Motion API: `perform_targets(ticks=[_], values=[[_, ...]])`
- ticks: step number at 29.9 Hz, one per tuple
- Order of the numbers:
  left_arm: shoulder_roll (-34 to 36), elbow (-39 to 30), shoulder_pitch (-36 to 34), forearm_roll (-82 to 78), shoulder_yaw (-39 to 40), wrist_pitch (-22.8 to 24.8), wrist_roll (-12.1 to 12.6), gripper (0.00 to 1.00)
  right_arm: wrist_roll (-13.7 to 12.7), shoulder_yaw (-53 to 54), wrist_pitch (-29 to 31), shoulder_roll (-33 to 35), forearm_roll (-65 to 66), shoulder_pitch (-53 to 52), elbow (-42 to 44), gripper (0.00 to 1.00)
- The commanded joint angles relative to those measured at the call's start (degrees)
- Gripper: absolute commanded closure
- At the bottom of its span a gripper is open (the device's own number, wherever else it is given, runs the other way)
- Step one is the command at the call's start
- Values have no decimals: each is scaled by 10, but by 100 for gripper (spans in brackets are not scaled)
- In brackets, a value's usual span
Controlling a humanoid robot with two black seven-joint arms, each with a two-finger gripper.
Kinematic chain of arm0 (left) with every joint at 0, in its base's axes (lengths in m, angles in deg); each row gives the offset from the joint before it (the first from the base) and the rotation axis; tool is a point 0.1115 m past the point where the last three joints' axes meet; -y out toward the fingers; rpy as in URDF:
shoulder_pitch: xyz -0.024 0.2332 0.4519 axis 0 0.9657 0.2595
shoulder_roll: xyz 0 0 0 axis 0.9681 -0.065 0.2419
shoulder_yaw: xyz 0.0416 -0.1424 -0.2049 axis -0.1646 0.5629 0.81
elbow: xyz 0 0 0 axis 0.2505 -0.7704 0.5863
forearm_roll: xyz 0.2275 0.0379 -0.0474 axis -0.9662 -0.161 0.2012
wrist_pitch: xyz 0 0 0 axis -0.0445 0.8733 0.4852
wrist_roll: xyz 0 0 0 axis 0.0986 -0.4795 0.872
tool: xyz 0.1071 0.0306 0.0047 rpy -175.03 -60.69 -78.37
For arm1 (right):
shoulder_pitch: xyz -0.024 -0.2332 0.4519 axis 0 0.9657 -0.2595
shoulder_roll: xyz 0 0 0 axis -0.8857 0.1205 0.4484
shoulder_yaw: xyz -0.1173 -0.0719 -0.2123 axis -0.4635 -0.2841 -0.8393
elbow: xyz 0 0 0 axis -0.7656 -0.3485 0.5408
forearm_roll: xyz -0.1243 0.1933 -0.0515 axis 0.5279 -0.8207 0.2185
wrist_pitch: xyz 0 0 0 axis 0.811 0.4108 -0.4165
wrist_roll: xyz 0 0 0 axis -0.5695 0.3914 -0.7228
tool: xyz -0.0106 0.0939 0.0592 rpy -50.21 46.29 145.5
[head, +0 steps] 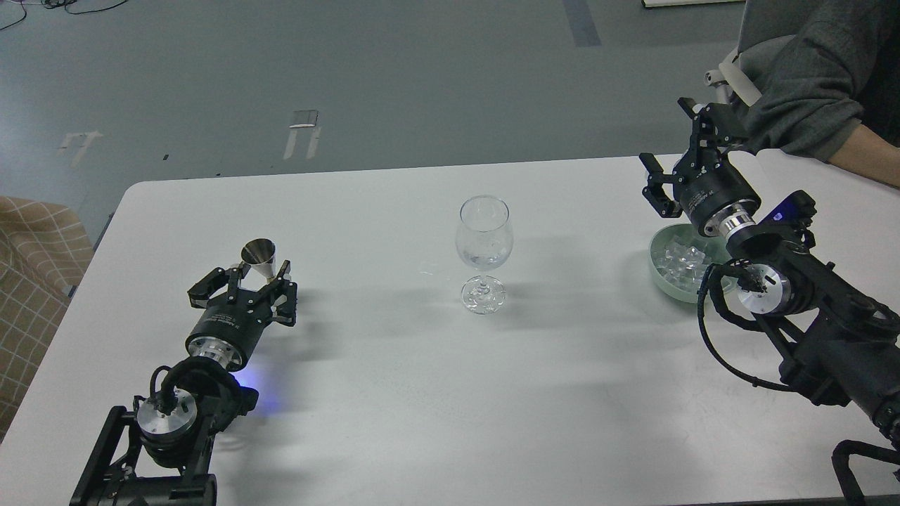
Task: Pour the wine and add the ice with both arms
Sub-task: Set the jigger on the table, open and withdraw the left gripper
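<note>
A clear stemmed wine glass stands upright at the table's middle, with a little clear content in its bowl. My left gripper lies low on the table at the left, its fingers spread on both sides of a small metal measuring cup that stands between them, slightly tilted. My right gripper is open and empty, raised above the far side of a pale green bowl that holds several clear ice cubes.
A person's grey-sleeved arm rests over the table's far right corner, close behind my right gripper. A beige checked fabric lies past the table's left edge. The white table has its far edge towards a grey floor.
</note>
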Motion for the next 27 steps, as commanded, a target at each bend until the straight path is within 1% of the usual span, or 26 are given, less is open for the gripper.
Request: perform_targets(ticks=[1, 4, 7, 8, 10, 21, 27], values=[[0, 0, -1, -1, 0, -1, 0, 43, 0, 1, 0, 1, -1, 0, 0, 0], [0, 0, -3, -1, -2, -1, 3, 38, 0, 1, 0, 0, 0, 0, 0, 0], [0, 0, -3, -2, -3, -2, 4, 24, 0, 1, 0, 0, -1, 0, 0, 0], [0, 0, -3, -3, -5, -3, 4, 13, 0, 1, 0, 0, -1, 0, 0, 0], [0, 0, -3, -3, -5, -7, 4, 3, 0, 1, 0, 0, -1, 0, 0, 0], [5, -17, 21, 2, 1, -2, 11, 2, 0, 1, 0, 1, -1, 0, -1, 0], [25, -68, 62, 4, 13, -5, 22, 2, 0, 1, 0, 1, -1, 0, -1, 0]])
